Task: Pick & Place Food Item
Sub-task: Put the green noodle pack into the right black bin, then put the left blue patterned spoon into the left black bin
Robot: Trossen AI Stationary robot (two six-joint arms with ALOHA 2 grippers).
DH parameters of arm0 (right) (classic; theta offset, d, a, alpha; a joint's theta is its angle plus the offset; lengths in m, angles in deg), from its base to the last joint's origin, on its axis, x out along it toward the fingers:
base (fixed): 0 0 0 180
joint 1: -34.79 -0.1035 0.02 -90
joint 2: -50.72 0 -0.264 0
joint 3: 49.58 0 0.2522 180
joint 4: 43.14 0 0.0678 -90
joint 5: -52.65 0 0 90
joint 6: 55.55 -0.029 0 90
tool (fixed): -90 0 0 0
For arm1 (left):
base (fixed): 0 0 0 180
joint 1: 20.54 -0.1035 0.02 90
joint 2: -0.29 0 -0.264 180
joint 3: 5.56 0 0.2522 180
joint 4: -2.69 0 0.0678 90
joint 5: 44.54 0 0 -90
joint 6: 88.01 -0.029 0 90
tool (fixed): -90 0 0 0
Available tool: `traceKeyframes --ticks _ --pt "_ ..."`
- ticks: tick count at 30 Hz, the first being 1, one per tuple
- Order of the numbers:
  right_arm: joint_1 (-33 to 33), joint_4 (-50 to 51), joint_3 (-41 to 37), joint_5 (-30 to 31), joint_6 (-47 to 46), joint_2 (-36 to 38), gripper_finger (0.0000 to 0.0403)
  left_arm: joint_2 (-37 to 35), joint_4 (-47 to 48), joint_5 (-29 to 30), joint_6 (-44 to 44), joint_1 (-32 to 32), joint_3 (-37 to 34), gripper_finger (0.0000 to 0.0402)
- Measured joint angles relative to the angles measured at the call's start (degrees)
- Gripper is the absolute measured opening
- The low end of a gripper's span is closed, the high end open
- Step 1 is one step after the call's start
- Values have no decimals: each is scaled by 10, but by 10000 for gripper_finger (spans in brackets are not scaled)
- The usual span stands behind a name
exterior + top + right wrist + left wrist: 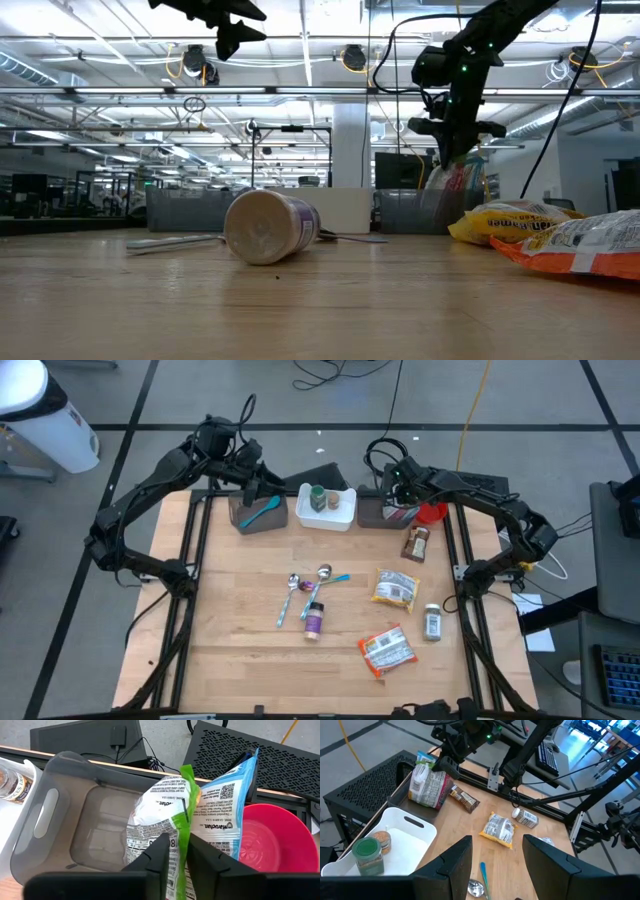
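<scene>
**A:** Where is the right tool [400, 500]?

**B:** From above, it is at the back right of the tabletop [240, 650], over the grey bin [370, 517] beside the red bowl [433, 513]. What it grips is hard to make out there.

**A:** The right wrist view settles it. The two fingers [161, 851] are drawn in close on the green seam of a snack bag [152, 815]. The bag stands upright in the bin, and a blue bag [225, 805] leans against it.

**B:** The low view shows only that the bag's top sticks up above the bin wall, under the tool. It shows nothing of the bin's inside.

**A:** And the left tool [258, 485]?

**B:** It hangs over the other grey bin [245, 522] at the back left, where a teal spatula [262, 512] lies. Its wrist camera shows the jaws part-way open with nothing between them.

**A:** That same camera looks into the white bin [415, 837], where a green-lidded jar [367, 852] stands.

**B:** It also sees a yellow packet [499, 829] and a small bottle [526, 818] lying apart on the wood.

**A:** The high view also shows the spoons [293, 582], the purple-lidded tub [314, 620] on its side, and the orange packet [387, 650] nearest the front.
</scene>
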Motion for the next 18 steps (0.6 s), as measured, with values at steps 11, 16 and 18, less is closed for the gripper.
traceKeyframes --ticks 11,16,18 --pt "12 -4 0 -3 8 9 94 0 0 0 -1 0 0 184" --pt "13 -7 0 -4 17 25 94 0 0 0 -5 0 0 184" --pt "12 -7 0 -4 21 35 94 0 0 1 -15 -2 0 184"
